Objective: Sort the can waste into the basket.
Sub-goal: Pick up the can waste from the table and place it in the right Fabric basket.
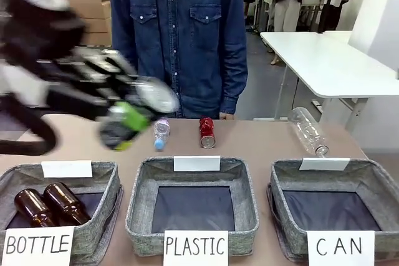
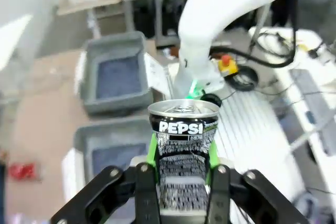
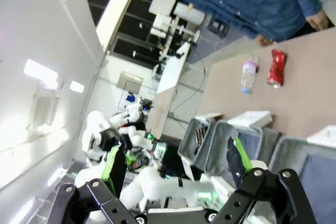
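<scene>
The left gripper (image 2: 182, 153) is clenched on a dark-sided Pepsi drink can with a silver top (image 2: 184, 127), which is held upright between the green pads. The right gripper (image 3: 176, 148) is spread wide, with nothing held. A crushed red metal can (image 1: 207, 133) is seen lying on the tan table (image 1: 249, 147), just beside a small clear plastic bottle (image 1: 161, 134). The grey fabric basket signed "CAN" (image 1: 380, 185) is placed well apart, at the right.

Between the left gripper (image 2: 182, 148) fingers, the dark-sided metal drink can (image 2: 184, 166) bore "PEPSI" in white — finer print beneath was illegible. White paper signs fronted three grey fabric rectangular baskets: BOTTLE sign (image 1: 37, 245), PLASTIC sign (image 1: 195, 246), CAN sign (image 1: 340, 247).
</scene>
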Tool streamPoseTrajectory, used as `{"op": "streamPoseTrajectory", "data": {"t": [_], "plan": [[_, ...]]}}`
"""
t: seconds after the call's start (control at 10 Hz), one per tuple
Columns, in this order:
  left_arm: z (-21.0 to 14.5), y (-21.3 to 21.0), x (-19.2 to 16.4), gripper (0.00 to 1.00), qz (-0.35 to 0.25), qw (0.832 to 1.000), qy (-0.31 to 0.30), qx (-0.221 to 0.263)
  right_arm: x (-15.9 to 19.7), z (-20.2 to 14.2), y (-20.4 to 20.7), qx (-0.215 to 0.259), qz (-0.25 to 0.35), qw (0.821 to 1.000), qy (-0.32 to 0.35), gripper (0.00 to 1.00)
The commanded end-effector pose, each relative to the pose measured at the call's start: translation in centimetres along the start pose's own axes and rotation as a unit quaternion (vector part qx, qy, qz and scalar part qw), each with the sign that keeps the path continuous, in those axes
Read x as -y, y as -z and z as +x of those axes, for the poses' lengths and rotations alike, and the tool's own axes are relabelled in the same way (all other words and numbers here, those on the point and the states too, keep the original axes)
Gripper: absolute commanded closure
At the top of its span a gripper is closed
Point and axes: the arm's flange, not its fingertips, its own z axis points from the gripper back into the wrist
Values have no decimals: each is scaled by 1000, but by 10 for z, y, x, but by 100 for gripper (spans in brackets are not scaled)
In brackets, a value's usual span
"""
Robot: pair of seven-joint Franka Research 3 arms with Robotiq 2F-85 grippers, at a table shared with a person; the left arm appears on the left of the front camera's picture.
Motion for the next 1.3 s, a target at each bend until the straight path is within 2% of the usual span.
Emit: {"op": "streamPoseTrajectory", "data": {"t": [0.0, 0.1, 0.2, 0.3, 0.4, 0.6, 0.8, 0.9, 1.0, 1.2], "plan": [[25, 46, -60, 62, -27, 999, 35, 13, -3, -11, -74, -29, -3, 1000, -8, 0], [41, 88, -77, 62, 19, 997, 67, 13, 2, -20, -102, -29, -24, 999, -15, 0], [53, 134, -92, 62, 36, 995, 88, 16, 11, -29, -125, -24, -24, 999, -17, 0], [62, 181, -103, 62, 70, 990, 125, 17, 22, -35, -138, 10, -32, 999, -1, 0], [68, 230, -115, 62, 96, 983, 157, 15, -4, -37, -107, -13, -21, 1000, 4, 0], [52, 298, -142, 62, 72, 987, 144, -8, -4, -37, -107, -13, -21, 1000, 4, 0], [24, 355, -151, 62, 75, 984, 158, -37, -4, -37, -107, -13, -21, 1000, 4, 0], [13, 381, -163, 62, 65, 983, 157, -73, -4, -37, -107, -13, -21, 1000, 4, 0], [9, 392, -174, 62, 53, 985, 137, -86, -4, -37, -107, -13, -21, 1000, 4, 0], [11, 393, -181, 62, 35, 990, 111, -78, -4, -37, -107, -13, -21, 1000, 4, 0]]}}
